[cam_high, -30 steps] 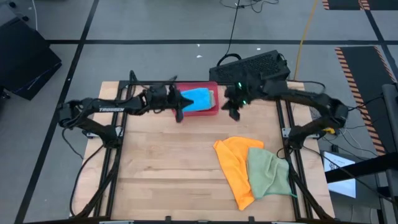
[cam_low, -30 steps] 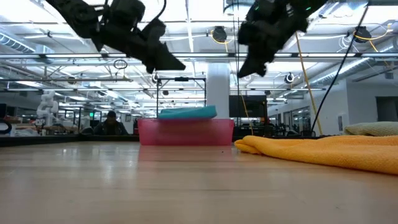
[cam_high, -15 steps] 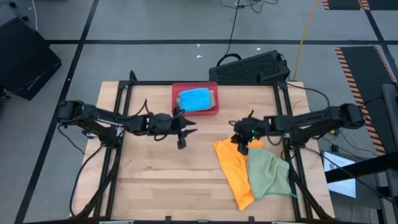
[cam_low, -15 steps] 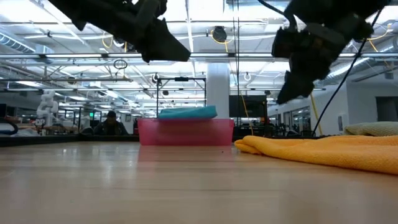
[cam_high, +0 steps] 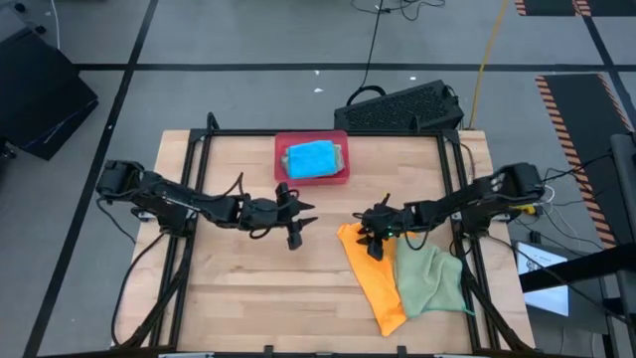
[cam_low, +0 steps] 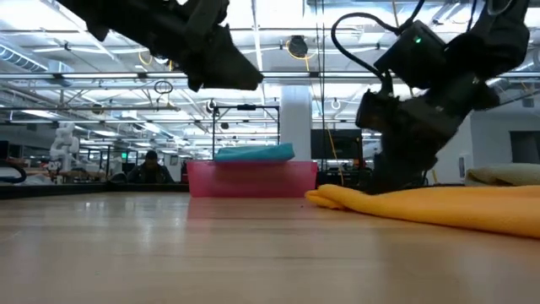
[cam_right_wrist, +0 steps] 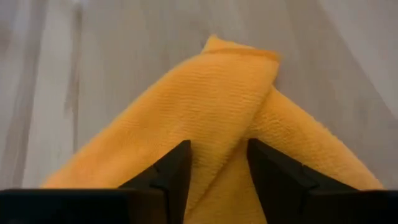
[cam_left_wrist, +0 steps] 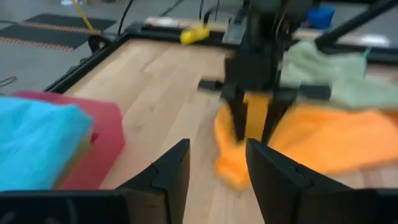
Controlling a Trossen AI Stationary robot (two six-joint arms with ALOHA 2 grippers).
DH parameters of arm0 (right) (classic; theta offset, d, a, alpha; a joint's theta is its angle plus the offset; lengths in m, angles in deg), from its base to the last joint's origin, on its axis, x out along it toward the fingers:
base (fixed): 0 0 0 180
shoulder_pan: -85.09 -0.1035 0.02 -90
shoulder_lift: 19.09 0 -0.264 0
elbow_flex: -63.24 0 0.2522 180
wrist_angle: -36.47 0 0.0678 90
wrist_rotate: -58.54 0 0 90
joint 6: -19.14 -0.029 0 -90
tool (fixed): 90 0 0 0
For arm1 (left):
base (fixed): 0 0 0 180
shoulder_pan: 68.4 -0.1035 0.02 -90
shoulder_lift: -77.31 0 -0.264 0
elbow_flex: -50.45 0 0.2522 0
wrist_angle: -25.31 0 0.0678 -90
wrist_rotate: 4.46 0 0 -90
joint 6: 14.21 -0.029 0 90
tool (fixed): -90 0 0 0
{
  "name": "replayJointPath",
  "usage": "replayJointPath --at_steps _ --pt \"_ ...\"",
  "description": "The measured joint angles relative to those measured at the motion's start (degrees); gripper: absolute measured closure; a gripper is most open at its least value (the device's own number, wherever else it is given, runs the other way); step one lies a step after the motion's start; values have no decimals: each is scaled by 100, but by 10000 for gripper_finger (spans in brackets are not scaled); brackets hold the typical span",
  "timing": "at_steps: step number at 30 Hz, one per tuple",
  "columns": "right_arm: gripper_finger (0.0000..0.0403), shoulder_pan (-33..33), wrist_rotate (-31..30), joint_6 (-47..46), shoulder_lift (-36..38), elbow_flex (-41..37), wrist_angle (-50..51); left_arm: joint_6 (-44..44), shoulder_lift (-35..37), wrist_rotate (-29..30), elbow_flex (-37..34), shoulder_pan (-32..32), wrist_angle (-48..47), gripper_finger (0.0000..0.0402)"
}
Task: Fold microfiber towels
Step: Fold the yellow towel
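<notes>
You are reaching for the orange towel (cam_high: 370, 267): right tool (cam_high: 374, 242), fingers apart, straddles its corner; close next.

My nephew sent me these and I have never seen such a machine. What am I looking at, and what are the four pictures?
These are two dark robot arms working at a wooden table, each ending in a two-finger gripper. One picture looks straight down on the table, one looks level across its top, and the other two come from small cameras on the arms' wrists.

On the table lie an orange towel and a green towel partly overlapping it. At the far edge stands a red tray with a folded blue towel in it.

The left gripper hangs above bare wood near the middle, fingers apart and empty. The right gripper is down at the orange towel's corner, its open fingers on either side of a ridge of cloth. Nothing is gripped yet.
</notes>
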Motion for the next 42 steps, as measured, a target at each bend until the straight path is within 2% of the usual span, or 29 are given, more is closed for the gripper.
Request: replayJointPath --at_steps 2,6,8,12,15,19,22,26,30,33,38,39,42 --pt "273 -21 24 22 -219 0 -370 82 -117 4 14 7 116 242" --pt "362 -79 334 153 -353 -13 -845 348 -352 22 7 7 216 242" --pt "391 -81 459 274 -287 13 -874 499 -465 22 4 7 212 242" --pt "388 -74 431 591 -17 24 -1118 908 -808 -105 2 33 428 242" --pt "397 -74 427 1164 185 22 -1457 1087 -1177 -438 16 141 927 242" --pt "397 -74 282 1747 406 26 -1929 1095 -1560 -426 16 433 1654 242" --pt "399 -72 131 2063 586 22 -2060 1098 -1573 -125 11 631 1929 242" --pt "399 -186 212 2375 877 24 -2180 1066 -1530 847 3 902 1744 243" --pt "397 -395 449 2738 1285 24 -2230 673 -1515 1089 7 1091 1880 245" --pt "397 -553 457 2885 1568 31 -2174 223 -1515 1330 7 1196 2294 275" --pt "397 -673 457 3048 1781 28 -2179 -736 -1483 1325 13 1370 3195 378" --pt "397 -675 455 3066 1783 28 -2187 -871 -1425 1327 13 1414 3225 390" --pt "397 -675 455 3120 1780 28 -2073 -1198 -1186 1417 13 1534 3217 390"
